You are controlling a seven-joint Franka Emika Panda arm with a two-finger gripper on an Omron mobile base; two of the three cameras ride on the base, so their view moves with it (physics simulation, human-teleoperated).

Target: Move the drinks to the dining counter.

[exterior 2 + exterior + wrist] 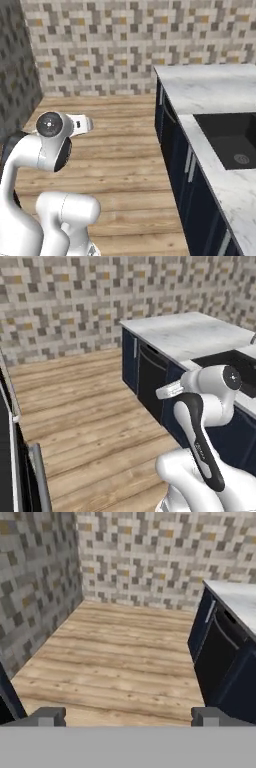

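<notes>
The dining counter (190, 336) is a white marble island top on navy cabinets, to the right of my arm. It also appears in the right base view as the dining counter (215, 90), with its black inset sink (232, 140). In the hand view, one corner of the dining counter (240, 599) sits at the right edge. My gripper (127, 717) is open, fingertips (50, 716) far apart, with nothing between them. It points over bare wooden floor. The cola bottle, the blue carton and the yellow-orange bottle are out of view.
Wooden floor (90, 416) stretches between the island and a mosaic tile wall (65, 301). A dark appliance with a steel handle (37, 476) stands at the left edge. A dark dishwasher panel (150, 378) is set in the island's side. My folded arm (200, 421) is in the foreground.
</notes>
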